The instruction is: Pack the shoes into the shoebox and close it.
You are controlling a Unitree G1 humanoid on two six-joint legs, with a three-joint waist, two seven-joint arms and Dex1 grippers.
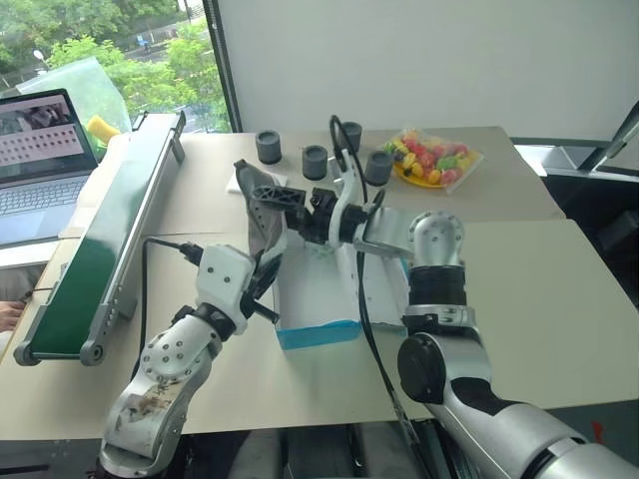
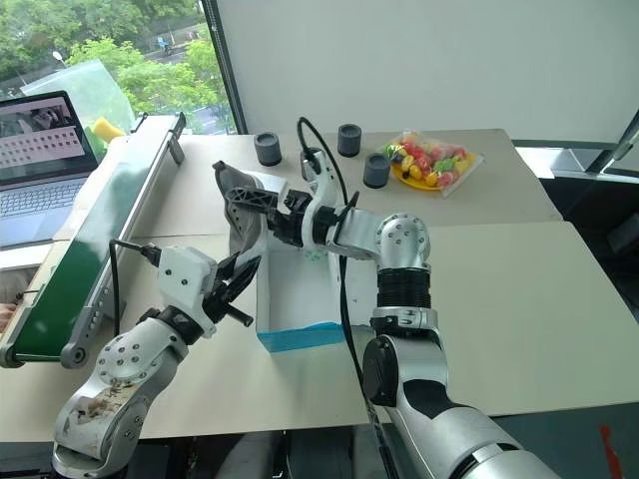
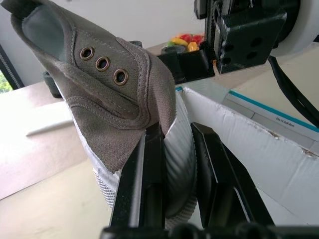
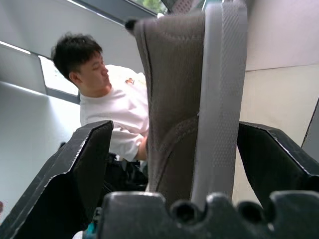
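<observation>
Shoebox point(image 1: 318, 334) sits open at table centre, blue front edge toward the robot, white inside; from these views I cannot tell whether a shoe already lies in it. One grey shoe point(image 3: 119, 94) is held upright over the box's 9 o'clock wall, toe pinched tight in the left gripper point(image 3: 172, 164). Right gripper point(image 4: 174, 149) stands with jaws spread wide either side of the shoe's heel end, not clamped. Judged early-to-middle: this shoe is not yet in the box, and the lid is not yet closed.
</observation>
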